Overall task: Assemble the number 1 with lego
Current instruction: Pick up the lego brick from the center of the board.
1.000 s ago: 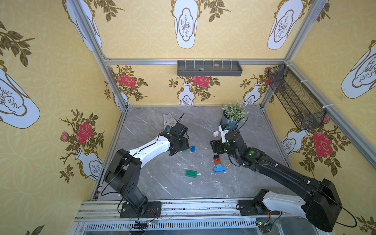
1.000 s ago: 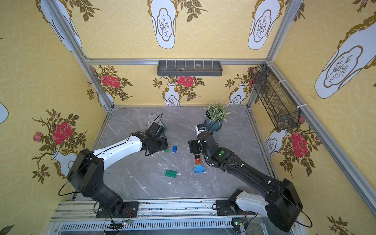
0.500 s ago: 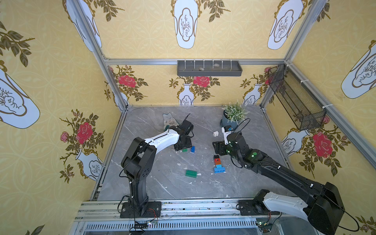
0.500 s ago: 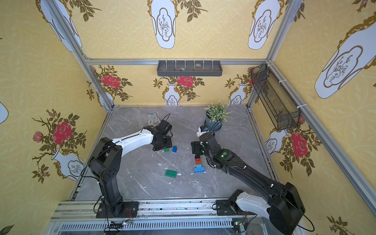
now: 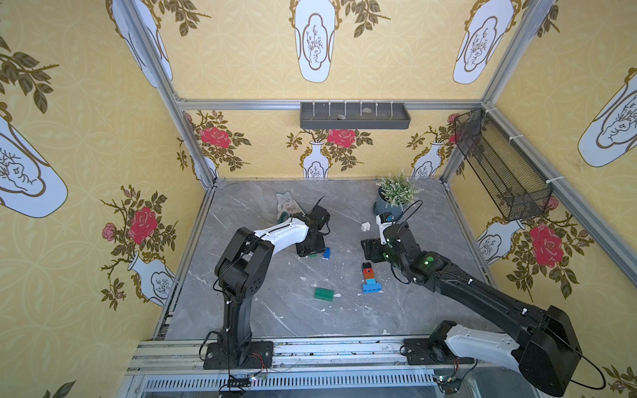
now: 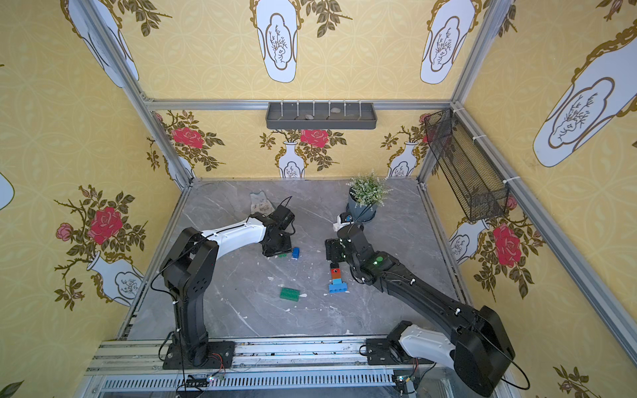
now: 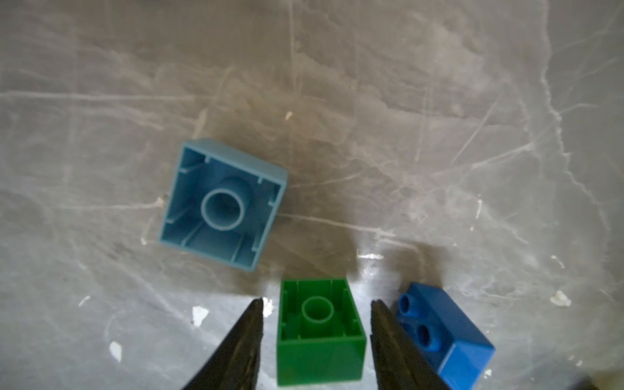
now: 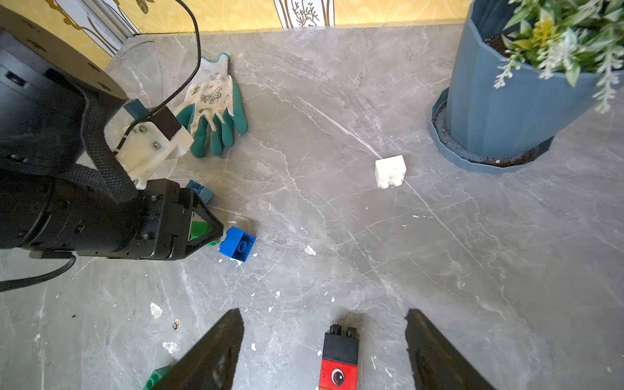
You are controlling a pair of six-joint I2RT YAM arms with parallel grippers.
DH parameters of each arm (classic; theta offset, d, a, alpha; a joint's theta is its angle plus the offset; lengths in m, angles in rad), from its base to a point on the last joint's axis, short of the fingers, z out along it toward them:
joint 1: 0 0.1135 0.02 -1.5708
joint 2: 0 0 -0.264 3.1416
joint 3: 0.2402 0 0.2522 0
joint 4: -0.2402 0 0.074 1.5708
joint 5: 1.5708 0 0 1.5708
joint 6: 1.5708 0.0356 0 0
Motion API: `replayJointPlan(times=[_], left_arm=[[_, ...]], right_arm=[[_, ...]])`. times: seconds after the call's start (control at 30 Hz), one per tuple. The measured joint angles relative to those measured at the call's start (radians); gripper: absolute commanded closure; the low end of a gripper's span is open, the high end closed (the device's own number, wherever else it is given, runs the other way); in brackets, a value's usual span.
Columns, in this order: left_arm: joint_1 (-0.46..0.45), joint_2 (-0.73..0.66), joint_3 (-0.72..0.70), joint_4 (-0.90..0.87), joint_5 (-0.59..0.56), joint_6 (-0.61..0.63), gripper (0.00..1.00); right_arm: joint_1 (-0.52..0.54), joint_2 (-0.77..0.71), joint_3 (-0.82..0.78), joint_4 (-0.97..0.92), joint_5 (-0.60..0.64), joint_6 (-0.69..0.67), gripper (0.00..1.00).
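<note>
On counter (image 7: 439,101), left pincer (image 7: 316,301) straddles upturned green brick (image 7: 320,337), jaws narrow, not touching. Squeeze squarely; avoid nudging blue brick (image 7: 445,334) just beside; right pincer (image 8: 323,310) wide, empty, over stack (image 8: 339,358).

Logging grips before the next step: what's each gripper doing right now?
Left gripper: open, jaws astride the small green brick, not clamped.
Right gripper: open, holding nothing.
</note>
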Motion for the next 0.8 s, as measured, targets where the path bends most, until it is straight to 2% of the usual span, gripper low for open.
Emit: replayJointPlan(times=[0.57,0.8], left_arm=[[0.0,0.023,0.018,0.0,0.005,0.018,0.63],[0.003,-0.053,-0.019,0.008,-0.001,0.017,0.66]], right_arm=[[-0.007,0.014,-0.002,0.002,-0.003,0.0,0.22],[-0.033,0.016,-0.003,-0.001,-0.034,-0.002,0.22]])
